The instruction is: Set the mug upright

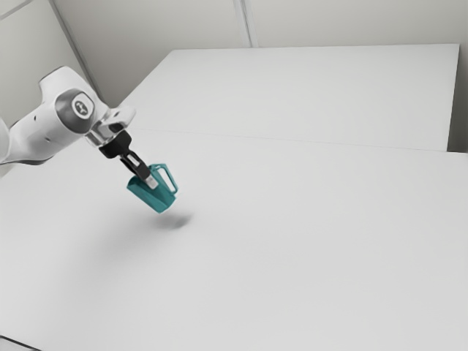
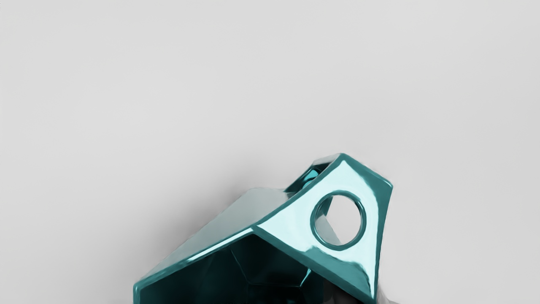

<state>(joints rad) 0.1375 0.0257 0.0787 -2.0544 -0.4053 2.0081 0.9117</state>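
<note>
- So the table (image 1: 329,256) is the big white thing, and the mug's shadow falls on it.
- The arm (image 1: 55,128) comes in from the exterior view's left, angled down.
- Mug (image 1: 157,199) is up off the table, tipped way over. Its long axis runs on a slant, mouth up toward the exterior view's upper left and base down toward the lower right. In the wrist view the mouth faces back at the camera.
- Gripper's (image 1: 151,180) closed down on the mug's wall, fingers only a little apart with the wall between them.
- Handle (image 2: 372,228) has a round hole and sits on the exterior view's right side of the mug.
</note>
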